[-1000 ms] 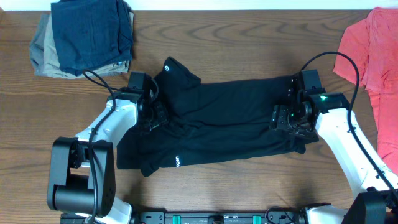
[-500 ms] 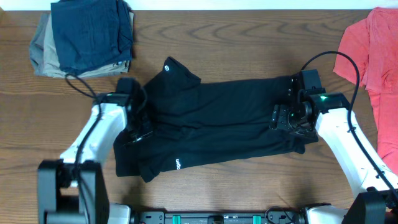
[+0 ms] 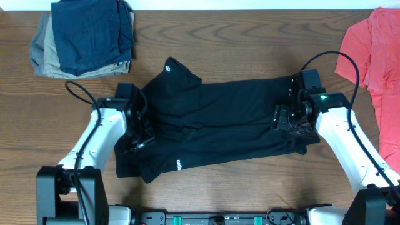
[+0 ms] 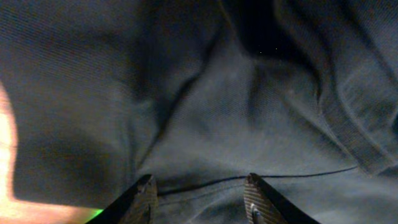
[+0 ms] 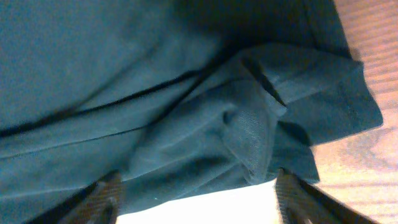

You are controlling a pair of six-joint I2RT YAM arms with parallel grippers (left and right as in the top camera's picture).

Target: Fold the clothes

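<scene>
The large black thin-fabric collared shirt (image 3: 231,125) is laid across the desk (image 3: 250,44), long axis along the near edge, its 2 ends reached by the half-parted left end effector (image 4: 200,180) and wide-parted right end effector (image 5: 198,186), neither seen gripping.

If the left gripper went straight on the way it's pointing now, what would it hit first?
Most likely the black shirt: its rumpled fabric fills the view just beyond the left gripper and its open jaws.
</scene>
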